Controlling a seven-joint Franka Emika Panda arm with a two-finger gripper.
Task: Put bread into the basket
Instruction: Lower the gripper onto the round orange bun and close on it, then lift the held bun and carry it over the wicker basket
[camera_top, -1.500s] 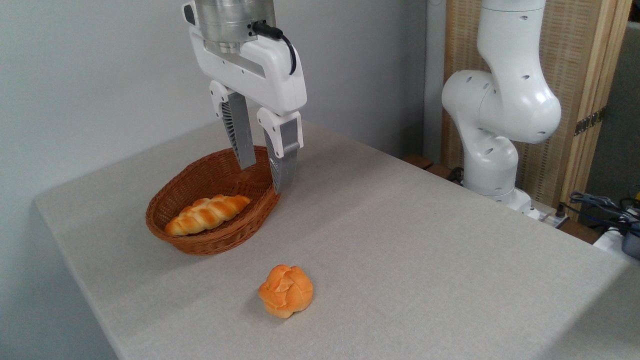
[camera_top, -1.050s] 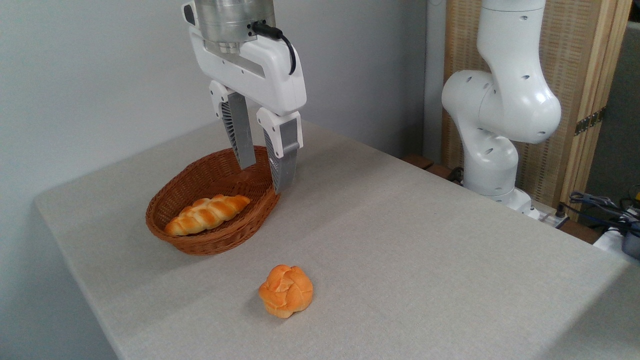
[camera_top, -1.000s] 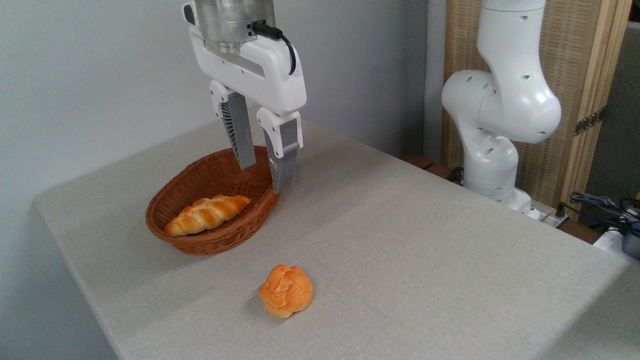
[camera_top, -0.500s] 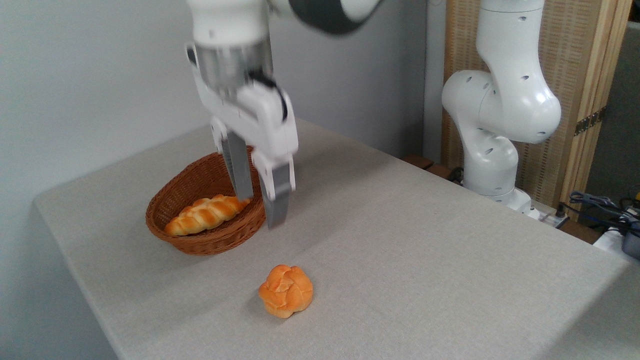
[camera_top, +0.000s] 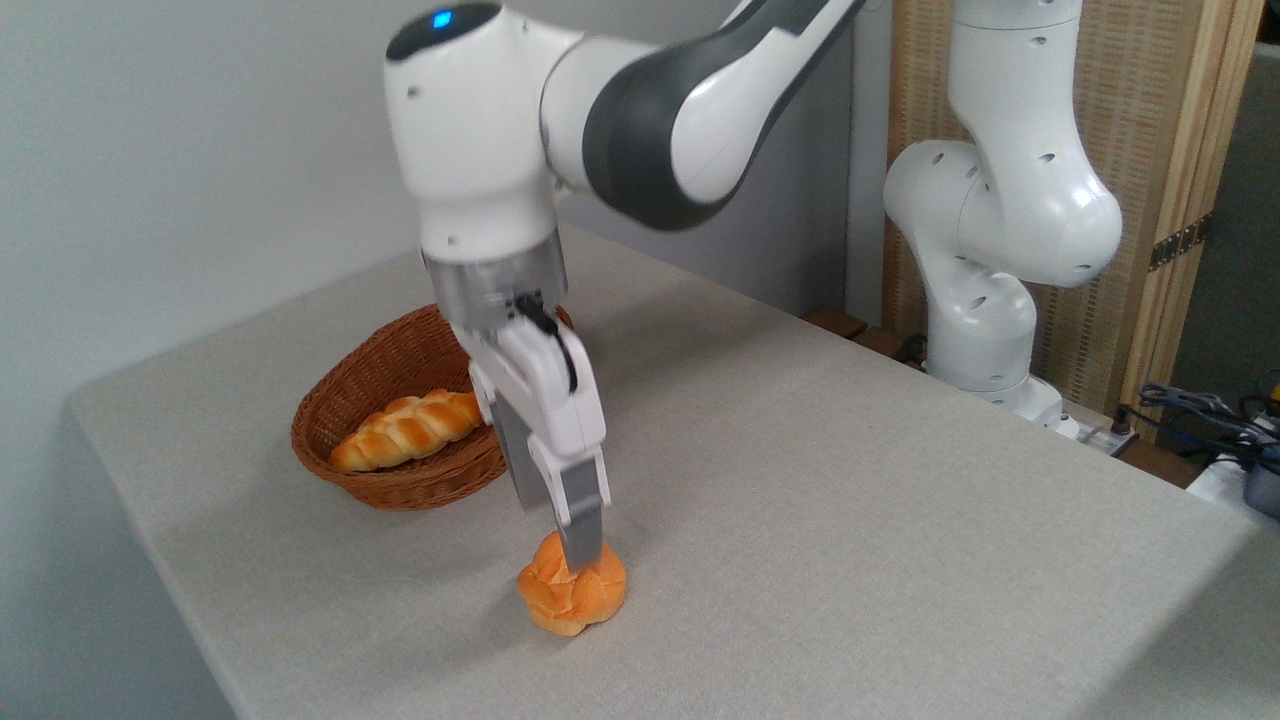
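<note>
The round knotted orange bun (camera_top: 575, 598) lies on the grey table, near the front. My gripper (camera_top: 556, 534) has come down right over it. Its fingers are apart and open, and the nearer fingertip (camera_top: 582, 548) overlaps the bun's top; the other finger stands behind and to the left. Whether a finger touches the crust I cannot tell. The reddish-brown wicker basket (camera_top: 418, 489) sits behind and to the left, partly hidden by my wrist.
A long braided loaf (camera_top: 405, 429) lies inside the basket. The arm's white base (camera_top: 985, 300) stands at the table's right back edge, with cables (camera_top: 1200, 410) beyond it. The table's front left edge (camera_top: 190, 640) is well away from the bun.
The gripper came almost straight down over the bun. The bun, basket and loaf have not moved.
</note>
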